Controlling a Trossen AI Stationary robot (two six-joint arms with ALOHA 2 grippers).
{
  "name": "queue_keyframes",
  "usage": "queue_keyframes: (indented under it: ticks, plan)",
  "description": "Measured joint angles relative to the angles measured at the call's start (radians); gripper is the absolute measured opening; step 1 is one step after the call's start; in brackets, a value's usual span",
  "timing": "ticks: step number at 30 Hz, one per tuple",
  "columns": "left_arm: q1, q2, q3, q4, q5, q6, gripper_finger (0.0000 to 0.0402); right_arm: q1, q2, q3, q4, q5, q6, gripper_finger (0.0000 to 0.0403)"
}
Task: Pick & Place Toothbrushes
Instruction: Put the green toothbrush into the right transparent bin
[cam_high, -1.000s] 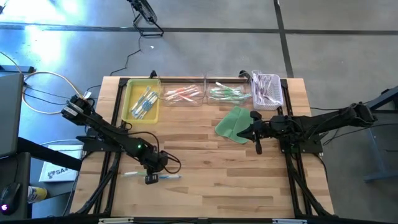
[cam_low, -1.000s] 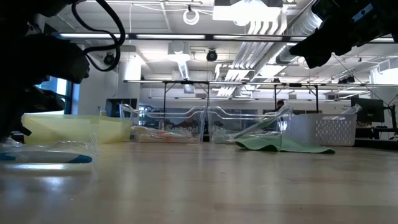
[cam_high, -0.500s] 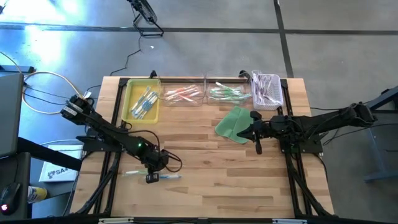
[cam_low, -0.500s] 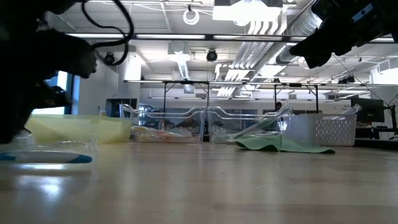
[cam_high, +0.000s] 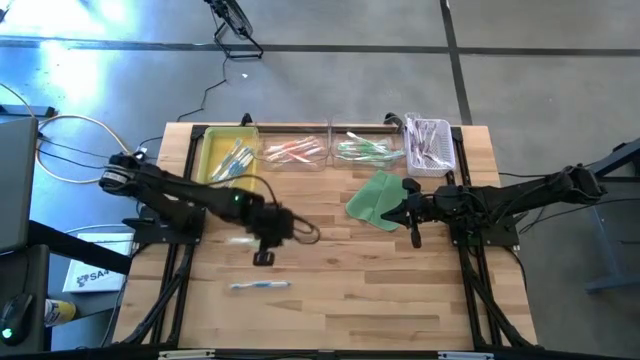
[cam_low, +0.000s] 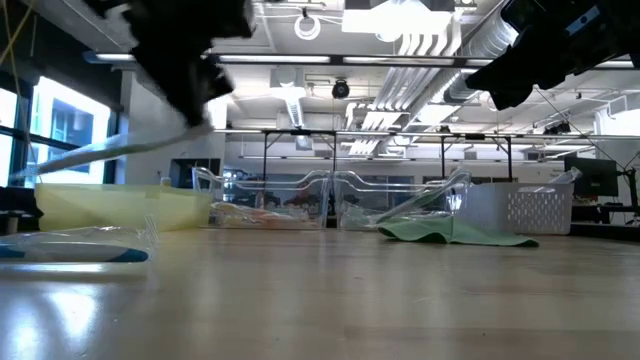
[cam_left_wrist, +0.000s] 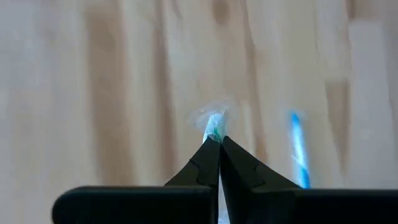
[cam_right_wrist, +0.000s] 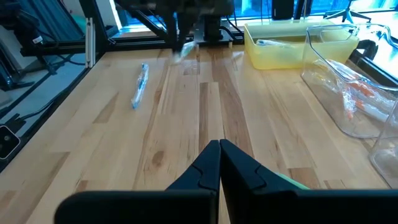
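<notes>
Overhead, the left gripper (cam_high: 262, 256) hung above the middle-left of the table (cam_high: 340, 300), fingers clenched on the tip of a wrapped toothbrush (cam_left_wrist: 213, 126); the low view showed that brush (cam_low: 100, 155) slanting down from the gripper, clear of the wood. A second toothbrush with a blue handle (cam_high: 259, 285) lay flat on the table near the front edge, just in front of the left gripper. More toothbrushes sat along the far edge: in a yellow bin (cam_high: 206, 170), two clear bins (cam_high: 328, 140) and a white basket (cam_high: 447, 158). Right gripper (cam_high: 415, 238) hovered by a green cloth (cam_high: 377, 198) on the right side, fingers pressed together, holding nothing.
</notes>
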Motion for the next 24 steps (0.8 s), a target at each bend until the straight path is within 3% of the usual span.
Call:
queue_keyframes:
  ticks: [10,17,20,24]
  plan:
    - [0.187,0.000,0.307,0.051,-0.027,0.383,0.0000,0.000,0.000,0.000,0.000,0.002,0.000,0.0002]
    - [0.313,-0.001,0.435,0.190,0.057,0.590,0.0000,0.000,0.000,0.000,0.017,0.004,0.000,0.0002]
    - [0.382,-0.001,0.441,0.302,0.134,0.608,0.0000,0.000,0.000,0.000,0.046,0.004,0.000,0.0002]
    - [0.457,0.001,0.442,0.457,0.314,0.617,0.0000,0.000,0.000,0.000,0.155,0.055,-0.038,0.0002]
